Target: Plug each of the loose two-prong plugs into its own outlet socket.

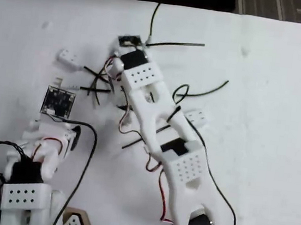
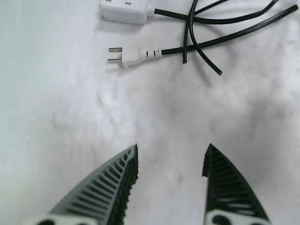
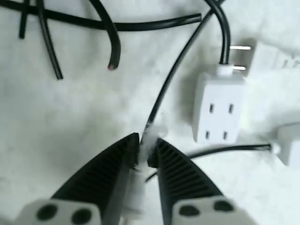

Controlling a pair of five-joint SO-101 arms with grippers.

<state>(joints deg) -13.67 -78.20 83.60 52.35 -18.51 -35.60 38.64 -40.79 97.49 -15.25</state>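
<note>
- Two-prong plug (image 3: 136, 192) is clamped at its white body between the nearly closed fingers (image 3: 108, 173) of the right gripper (image 3: 146, 138), with its black cord (image 3: 173, 75) trailing ahead. The hold is judged meant for carrying it to the outlet socket (image 3: 218, 108) just beside.
- Second plug (image 2: 133, 57) is left loose on the table (image 1: 275, 78) at about nine o'clock, near a second socket (image 2: 124, 9).
- Left gripper (image 2: 171, 150) is held wide open short of it, nothing touched, apparently lined up for a pickup.

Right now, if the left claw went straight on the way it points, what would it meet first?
Ahead of the open left claw lies bare table, then probably the loose plug at its cord end; the socket sits beyond. Depth is unclear.
</note>
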